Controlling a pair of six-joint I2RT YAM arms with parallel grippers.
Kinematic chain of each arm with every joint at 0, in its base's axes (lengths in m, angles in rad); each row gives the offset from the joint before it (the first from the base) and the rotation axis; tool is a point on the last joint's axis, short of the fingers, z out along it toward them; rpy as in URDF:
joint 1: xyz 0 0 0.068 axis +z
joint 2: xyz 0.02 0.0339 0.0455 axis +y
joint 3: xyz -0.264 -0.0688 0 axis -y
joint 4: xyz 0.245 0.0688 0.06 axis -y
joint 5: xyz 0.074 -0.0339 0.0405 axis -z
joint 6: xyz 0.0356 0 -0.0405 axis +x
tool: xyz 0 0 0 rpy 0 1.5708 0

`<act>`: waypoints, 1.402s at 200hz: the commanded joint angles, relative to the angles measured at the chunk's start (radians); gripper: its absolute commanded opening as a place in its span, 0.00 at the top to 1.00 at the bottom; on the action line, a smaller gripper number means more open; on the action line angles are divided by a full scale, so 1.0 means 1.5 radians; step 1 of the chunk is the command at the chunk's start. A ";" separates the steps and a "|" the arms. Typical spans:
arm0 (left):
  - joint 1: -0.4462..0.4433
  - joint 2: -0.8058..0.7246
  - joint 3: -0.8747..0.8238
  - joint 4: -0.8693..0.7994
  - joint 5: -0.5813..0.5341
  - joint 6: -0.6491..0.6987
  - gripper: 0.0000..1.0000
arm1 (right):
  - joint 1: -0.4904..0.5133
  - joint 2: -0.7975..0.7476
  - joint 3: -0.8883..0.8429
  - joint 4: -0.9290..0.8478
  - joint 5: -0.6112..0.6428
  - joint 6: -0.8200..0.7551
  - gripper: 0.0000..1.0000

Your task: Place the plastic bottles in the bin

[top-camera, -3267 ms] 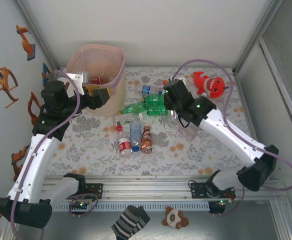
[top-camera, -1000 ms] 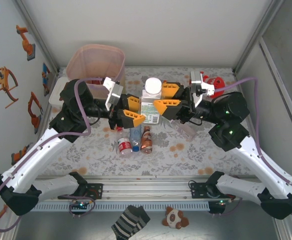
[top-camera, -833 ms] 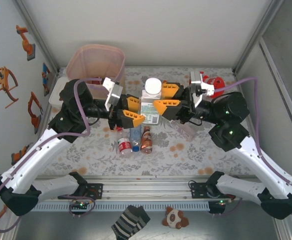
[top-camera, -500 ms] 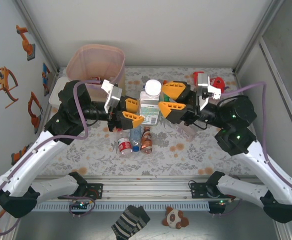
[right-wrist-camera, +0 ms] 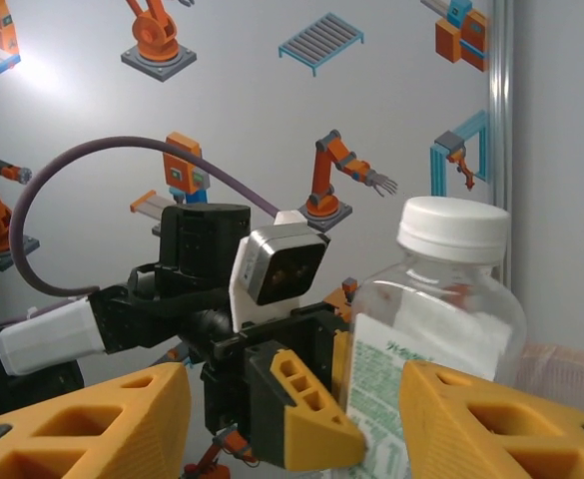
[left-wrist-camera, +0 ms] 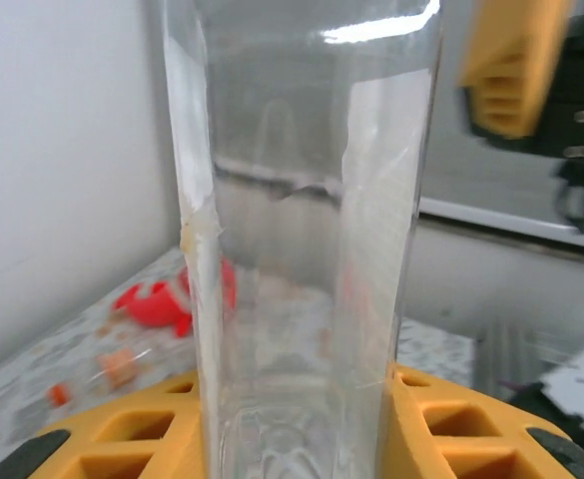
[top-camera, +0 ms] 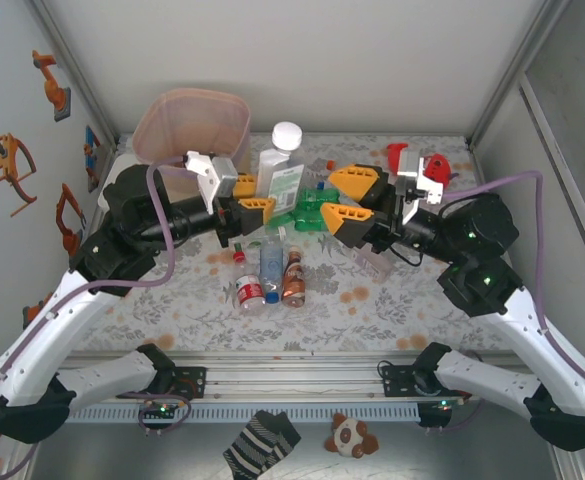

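My left gripper (top-camera: pixel 264 196) is shut on a clear plastic bottle (top-camera: pixel 280 172) with a white cap and a green-printed label, held upright above the table just right of the bin (top-camera: pixel 194 124). In the left wrist view the bottle (left-wrist-camera: pixel 301 249) stands between my orange fingers (left-wrist-camera: pixel 471 429). My right gripper (top-camera: pixel 346 199) hangs open to the right of the bottle, apart from it. In the right wrist view, the bottle (right-wrist-camera: pixel 441 309) and the left gripper's finger (right-wrist-camera: pixel 311 424) lie beyond the open right gripper (right-wrist-camera: pixel 292 429). Several more bottles (top-camera: pixel 271 266) lie on the table, one of them green (top-camera: pixel 308 213).
A red plush toy (top-camera: pixel 435 168) sits at the back right. A small clear box (top-camera: pixel 373 263) lies under the right arm. The side walls stand close on both sides, and the bin is in the back left corner.
The right gripper has let go of the bottle and drawn back to the right. The left gripper has carried the bottle up and back-left toward the bin.
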 commanded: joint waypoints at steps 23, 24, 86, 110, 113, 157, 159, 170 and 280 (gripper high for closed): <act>0.043 0.019 0.060 -0.074 -0.229 0.006 0.71 | 0.003 -0.006 0.022 -0.008 0.016 -0.014 0.44; 0.046 0.021 0.062 -0.077 -0.229 0.005 0.71 | 0.003 -0.006 0.021 -0.008 0.017 -0.014 0.44; 0.141 0.095 0.183 -0.234 -0.320 0.044 0.72 | 0.003 -0.016 0.029 -0.080 0.060 -0.041 0.46; 0.201 0.142 0.239 -0.294 -0.299 0.041 0.72 | 0.003 -0.021 0.034 -0.118 0.083 -0.058 0.46; 0.208 0.148 0.246 -0.301 -0.294 0.041 0.72 | 0.003 -0.021 0.035 -0.125 0.088 -0.062 0.46; 0.298 0.237 0.318 -0.369 -0.251 0.042 0.72 | 0.003 -0.025 0.057 -0.235 0.153 -0.115 0.47; 0.302 0.242 0.322 -0.372 -0.249 0.042 0.72 | 0.003 -0.025 0.057 -0.238 0.156 -0.117 0.47; 0.319 0.268 0.345 -0.391 -0.240 0.043 0.72 | 0.003 -0.027 0.058 -0.256 0.170 -0.124 0.47; 0.376 0.671 0.766 -0.732 -0.318 0.081 0.73 | 0.003 -0.050 0.047 -0.309 0.200 -0.137 0.48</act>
